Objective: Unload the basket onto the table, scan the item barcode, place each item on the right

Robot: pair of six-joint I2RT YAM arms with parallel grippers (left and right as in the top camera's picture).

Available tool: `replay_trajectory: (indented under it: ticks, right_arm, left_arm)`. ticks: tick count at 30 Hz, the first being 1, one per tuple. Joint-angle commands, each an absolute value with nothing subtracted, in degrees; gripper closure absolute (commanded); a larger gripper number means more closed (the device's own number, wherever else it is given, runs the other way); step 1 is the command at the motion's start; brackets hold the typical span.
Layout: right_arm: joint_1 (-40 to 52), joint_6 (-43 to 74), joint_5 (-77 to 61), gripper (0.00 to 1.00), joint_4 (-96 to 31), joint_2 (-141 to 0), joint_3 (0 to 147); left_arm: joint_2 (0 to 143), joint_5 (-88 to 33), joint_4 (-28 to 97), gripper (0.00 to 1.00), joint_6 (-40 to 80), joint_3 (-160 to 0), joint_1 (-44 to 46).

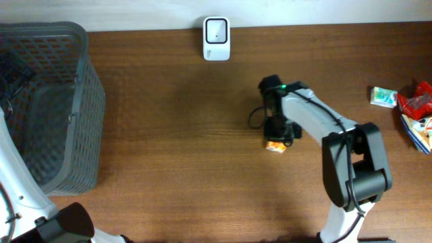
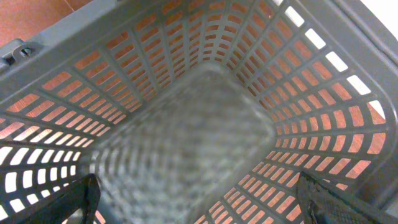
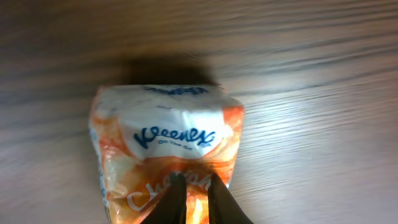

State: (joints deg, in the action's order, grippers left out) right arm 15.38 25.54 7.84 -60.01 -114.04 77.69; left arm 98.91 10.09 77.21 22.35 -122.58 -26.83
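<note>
Working on a wooden counter (image 1: 169, 155). Grey slotted basket (image 1: 91, 108) at far left, nothing visible inside from the left wrist view. Left hand (image 2: 205, 202) pointed down into that basket, spread wide, holding nothing. Right arm (image 1: 317, 121) stretched toward mid-counter. Loose heap of other packets (image 1: 415, 111) at the far right edge, apart from both hands. White scanner (image 1: 216, 38) upright at the back edge, well apart from the right hand (image 3: 196, 202). Kleenex pack (image 3: 168, 137), orange and white, mid-counter under the right hand. Fingers there pressed nearly together, pinching the wrapper at one end. Can't tell if lifted or resting on the wood. No barcode visible on the face shown. Judging progress: pick about done. Left to do: carry to scanner, turn barcode toward it, get the read.
</note>
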Motion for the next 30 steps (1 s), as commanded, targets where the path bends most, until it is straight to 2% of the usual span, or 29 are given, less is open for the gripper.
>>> replay_trajectory:
  ticks: [1, 3, 8, 12, 13, 22, 26, 30]
  right_arm:
    - [11.00, 25.87, 12.08, 0.90, -60.29, -114.89, 76.18]
    - [9.56, 22.72, 9.10, 0.96, -61.41, -114.89, 77.12]
    - [9.78, 20.80, 8.14, 0.94, -68.18, -114.83, 84.25]
    - [11.66, 20.21, 5.91, 0.76, -69.76, -114.83, 88.20]
    - [12.40, 19.73, 5.08, 0.58, -69.71, -114.93, 87.99]
    - [14.90, 20.43, 6.90, 0.56, -60.88, -115.13, 78.89]
    - [14.90, 23.66, 13.34, 0.57, -60.31, -115.13, 77.45]
    - [14.90, 23.66, 13.56, 0.96, -59.44, -115.13, 77.43]
  left_arm:
    - [99.04, 10.28, 77.28, 0.01, 22.90, -122.83, -27.18]
    - [99.04, 10.28, 77.28, 0.01, 22.90, -122.83, -27.18]
    - [99.04, 10.28, 77.28, 0.01, 22.90, -122.83, -27.18]
    - [99.04, 10.28, 77.28, 0.01, 22.90, -122.83, -27.18]
    - [99.04, 10.28, 77.28, 0.01, 22.90, -122.83, -27.18]
    - [99.04, 10.28, 77.28, 0.01, 22.90, -122.83, -27.18]
    - [99.04, 10.28, 77.28, 0.01, 22.90, -122.83, -27.18]
    - [99.04, 10.28, 77.28, 0.01, 22.90, -122.83, -27.18]
